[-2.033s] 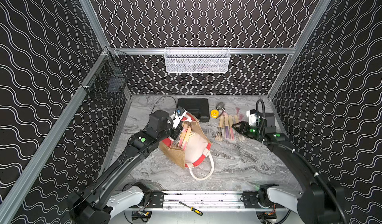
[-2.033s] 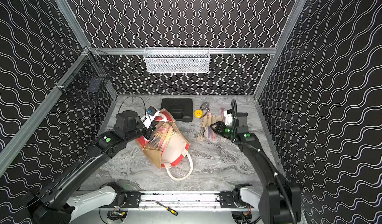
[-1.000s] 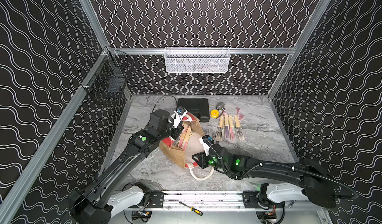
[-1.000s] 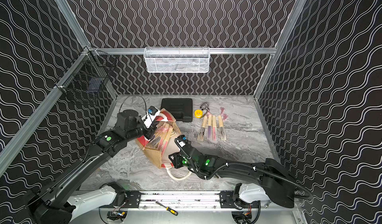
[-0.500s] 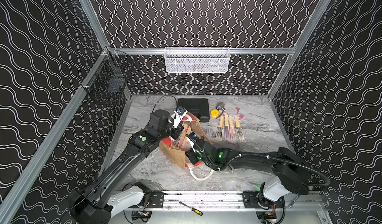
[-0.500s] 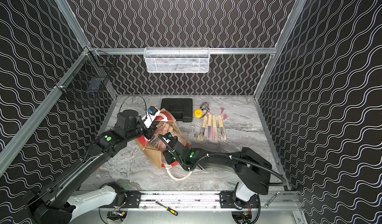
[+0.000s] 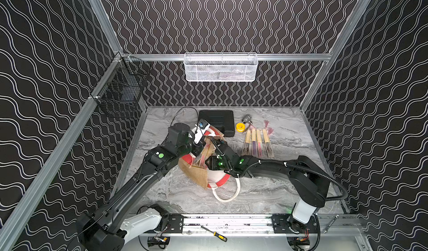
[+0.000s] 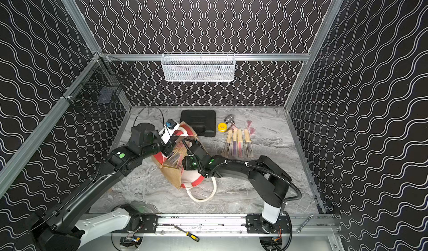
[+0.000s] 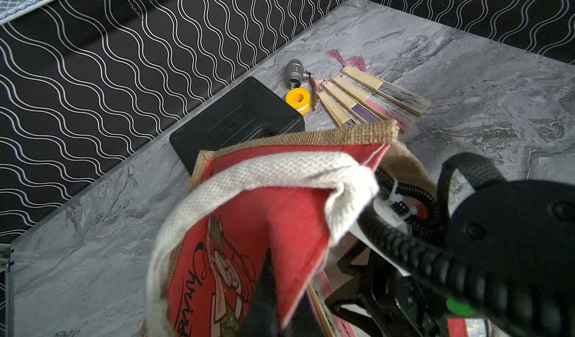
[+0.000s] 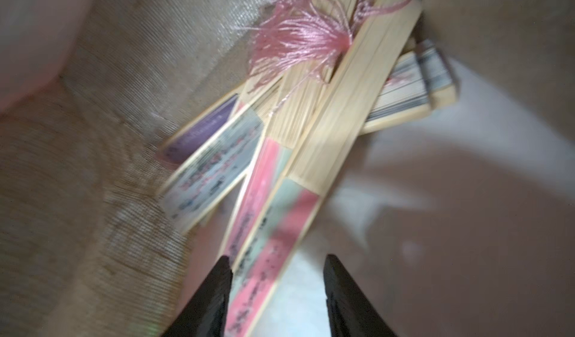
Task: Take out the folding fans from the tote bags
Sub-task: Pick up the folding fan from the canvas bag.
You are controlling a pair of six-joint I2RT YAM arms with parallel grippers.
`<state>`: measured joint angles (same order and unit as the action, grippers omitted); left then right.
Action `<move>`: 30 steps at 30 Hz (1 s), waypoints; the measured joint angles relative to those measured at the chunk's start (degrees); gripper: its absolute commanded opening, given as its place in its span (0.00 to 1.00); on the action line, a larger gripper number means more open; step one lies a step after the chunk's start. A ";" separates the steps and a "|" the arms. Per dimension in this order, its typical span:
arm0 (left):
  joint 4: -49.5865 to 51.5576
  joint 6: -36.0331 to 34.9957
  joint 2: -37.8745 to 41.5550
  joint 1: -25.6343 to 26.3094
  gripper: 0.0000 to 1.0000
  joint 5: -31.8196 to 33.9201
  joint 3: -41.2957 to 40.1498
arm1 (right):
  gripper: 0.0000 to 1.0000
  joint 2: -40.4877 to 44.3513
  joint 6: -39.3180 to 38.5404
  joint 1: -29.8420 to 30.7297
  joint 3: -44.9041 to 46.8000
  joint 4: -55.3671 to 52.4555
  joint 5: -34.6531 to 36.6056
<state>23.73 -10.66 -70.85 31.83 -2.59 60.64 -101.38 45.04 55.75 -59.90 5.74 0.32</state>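
Over the last two seconds the right arm has swung from the fans laid out on the right of the table across to the bag, and its gripper now reaches into the bag's mouth. The left arm has kept its place at the rim.

In both top views the bag [image 7: 195,175] sits mid-table with its mouth open upward and a bundle of fans [image 7: 203,156] leaning inside. To its right four fans [image 7: 256,143] lie flat, side by side. Their long axes run back to front, with the tassels toward the back wall. Behind the bag are a black case [image 7: 217,120], a yellow roll [image 7: 239,127] and a metal fitting [image 7: 247,118]. A white mesh basket [image 7: 220,67] on the back wall holds something pale that I cannot make out.

In the left wrist view, the left gripper [image 9: 270,288] is pinched tight on the bag's red side panel, under the white handle [image 9: 249,179]. The panel shows a Santa figure and black cursive beginning "Chri"; the rest is cut off. Raised lettering on the case is too small to read.

In the right wrist view, the right gripper [image 10: 277,259] has its jaws apart, with the end of a pink fan [image 10: 270,226] between them, unclamped. The bundle's tassel ends lie deep in the bag and the coloured halves point toward the mouth. The print on the fans is blurred.
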 measured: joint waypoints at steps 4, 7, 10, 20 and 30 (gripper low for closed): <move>0.07 0.00 -0.04 0.00 0.00 0.00 0.00 | 0.51 -1.57 4.98 -1.38 0.55 4.26 -2.34; 0.09 0.00 -0.04 0.00 0.00 0.00 0.00 | 0.51 -2.80 7.67 -1.75 0.55 6.45 -3.85; 0.11 0.00 -0.04 0.00 0.00 -0.15 0.00 | 0.51 -3.63 9.77 -2.12 0.94 8.13 -4.70; 0.39 0.00 -0.07 0.00 0.00 -0.15 0.00 | 0.45 -8.90 15.13 -3.43 1.68 14.73 -9.88; 0.39 0.00 -0.07 0.00 0.00 -0.17 0.00 | 0.30 -9.99 16.02 -3.58 1.57 15.26 -11.13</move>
<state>24.12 -10.66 -70.91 31.83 -2.76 60.64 -111.37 61.06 52.16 -58.33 20.99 -10.81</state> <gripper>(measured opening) 0.055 0.334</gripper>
